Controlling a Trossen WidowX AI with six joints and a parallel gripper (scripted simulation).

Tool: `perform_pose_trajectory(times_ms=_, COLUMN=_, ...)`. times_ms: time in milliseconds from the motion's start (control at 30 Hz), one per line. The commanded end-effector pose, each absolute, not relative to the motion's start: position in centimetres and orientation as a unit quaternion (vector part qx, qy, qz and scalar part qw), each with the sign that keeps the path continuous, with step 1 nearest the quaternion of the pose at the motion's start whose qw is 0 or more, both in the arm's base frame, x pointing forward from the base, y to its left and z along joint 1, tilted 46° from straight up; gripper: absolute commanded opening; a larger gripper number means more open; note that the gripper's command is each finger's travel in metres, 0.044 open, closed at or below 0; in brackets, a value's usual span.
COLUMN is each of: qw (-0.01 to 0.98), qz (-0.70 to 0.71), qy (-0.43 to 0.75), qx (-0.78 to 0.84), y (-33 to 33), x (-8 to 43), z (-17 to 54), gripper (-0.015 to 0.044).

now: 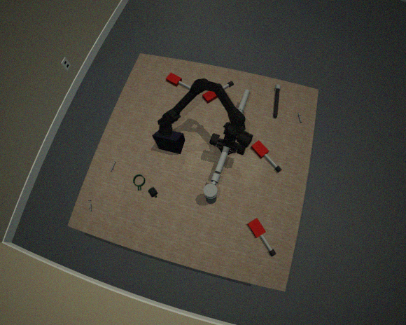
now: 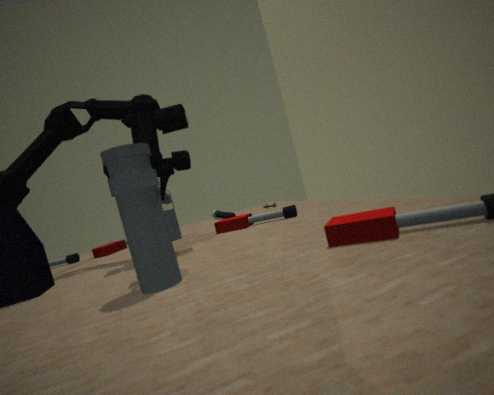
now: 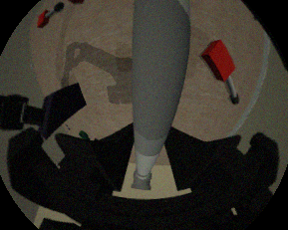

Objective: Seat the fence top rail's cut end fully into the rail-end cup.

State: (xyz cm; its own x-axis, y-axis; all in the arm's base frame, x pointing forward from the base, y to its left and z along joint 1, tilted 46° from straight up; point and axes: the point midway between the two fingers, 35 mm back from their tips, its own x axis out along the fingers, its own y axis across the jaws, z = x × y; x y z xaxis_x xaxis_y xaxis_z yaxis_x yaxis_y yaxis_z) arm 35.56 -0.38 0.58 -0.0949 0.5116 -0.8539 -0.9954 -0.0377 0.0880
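The big grey post (image 1: 211, 199) (image 2: 147, 247) stands upright under its post cap (image 1: 210, 190) (image 2: 125, 156). A wider collar, seemingly the brace band (image 2: 133, 184), sits high, near the cap. The pale fence rail (image 1: 222, 160) (image 3: 159, 74) runs from the far post to the rail-end cup (image 1: 215, 176), at the big post's side. The rail meets the cup's mouth; I cannot tell how deep its end sits. My gripper (image 1: 227, 148) (image 3: 147, 125) is shut on the rail between the two posts. The loop cap is partly hidden behind my arm.
Red blocks with handles lie beyond the rail (image 1: 260, 148) (image 3: 219, 59), near the front right (image 1: 256, 227) (image 2: 362, 227), and behind the arm (image 1: 173, 79) (image 1: 209, 96). A green ring (image 1: 134, 181) and small black part (image 1: 152, 192) lie left of the post. A dark rod (image 1: 276, 101) lies at the back right.
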Motion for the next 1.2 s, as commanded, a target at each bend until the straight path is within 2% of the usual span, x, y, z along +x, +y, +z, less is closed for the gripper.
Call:
perform_pose_trajectory(times_ms=0, qw=0.593, qz=0.636, qy=0.366, qx=-0.332, y=-0.6, x=36.0, z=1.2, gripper=0.0)
perform_pose_trajectory(times_ms=1167, qw=0.587, qz=0.641, qy=0.369, qx=-0.328, y=-1.9, x=35.4, z=-0.8, gripper=0.0)
